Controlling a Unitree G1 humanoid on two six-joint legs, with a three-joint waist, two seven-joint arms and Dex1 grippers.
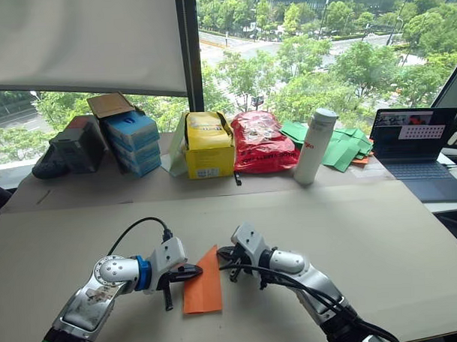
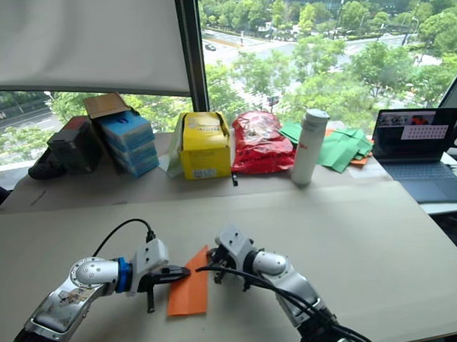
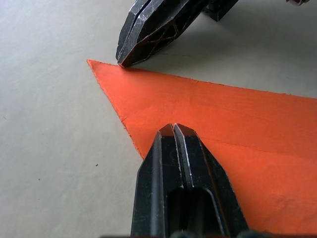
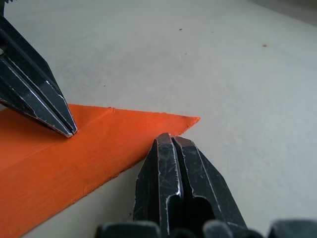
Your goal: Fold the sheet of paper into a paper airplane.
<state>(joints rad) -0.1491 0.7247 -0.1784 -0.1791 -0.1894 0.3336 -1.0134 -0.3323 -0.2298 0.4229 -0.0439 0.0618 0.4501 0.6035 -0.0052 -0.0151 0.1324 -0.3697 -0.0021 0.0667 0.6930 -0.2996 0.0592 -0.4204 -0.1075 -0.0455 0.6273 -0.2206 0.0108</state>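
The bright orange sheet of paper (image 1: 204, 286) lies flat on the beige table (image 1: 381, 241), folded into a long pointed wedge like a paper airplane, its point aimed away from me. My left gripper (image 1: 196, 271) is shut, and its tips (image 3: 174, 130) press down on the paper's left side. My right gripper (image 1: 222, 255) is also shut, with its tips (image 4: 171, 140) touching the table at the paper's right edge, close to the point. In the right wrist view the left gripper's fingers (image 4: 49, 106) rest on the orange surface. A crease line runs along the wedge.
Along the back of the table stand a black case (image 1: 70, 150), stacked blue boxes (image 1: 130, 141), a yellow box (image 1: 207, 145), a red bag (image 1: 261, 142), a white bottle (image 1: 315, 147), green paper pieces (image 1: 340, 146) and an open laptop (image 1: 415, 146).
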